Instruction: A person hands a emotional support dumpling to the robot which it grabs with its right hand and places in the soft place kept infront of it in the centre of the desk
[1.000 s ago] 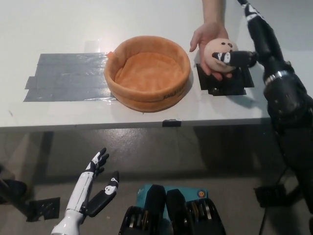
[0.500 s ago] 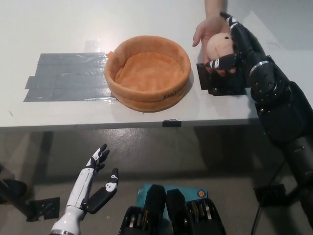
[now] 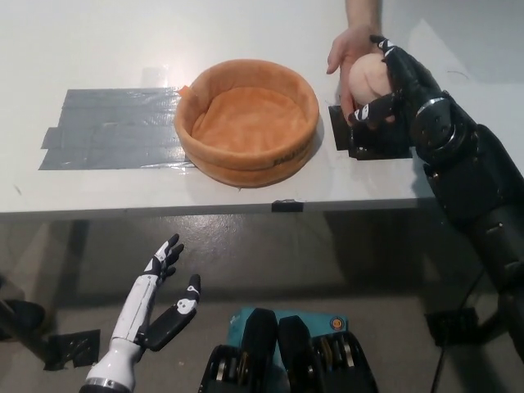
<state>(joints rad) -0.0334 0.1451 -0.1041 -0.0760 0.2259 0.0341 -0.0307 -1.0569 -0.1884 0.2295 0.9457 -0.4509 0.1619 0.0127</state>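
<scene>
The black right robot hand (image 3: pixel 393 86) reaches over the far right part of the white surface (image 3: pixel 123 49) and holds its open fingers (image 3: pixel 372 110) around the emotional support dumpling (image 3: pixel 366 76), a pale peach, rounded plush. The dumpling sits in the cup of a person's hand (image 3: pixel 345 57), which comes in from the top edge of the head view; the person's palm lies behind and to the left of the plush, so both hands touch it at once. The dumpling is above the surface, over a patch of black tape (image 3: pixel 372 135) stuck near the front right edge.

To the left of that, in the middle of the surface, lies the soft place (image 3: pixel 246 123), a round orange plush basket with a thick padded rim and nothing inside it. It is near the dumpling but apart from it, with a strip of bare surface and the edge of the black tape between them. A broad patch of grey tape (image 3: pixel 110 129) runs out from under the basket's left side. A small dark tab (image 3: pixel 286 205) sits on the front edge of the surface just below the basket.

The white left robot hand (image 3: pixel 160 303) rests low at the lower left, below the surface edge, fingers spread apart and holding nothing.
</scene>
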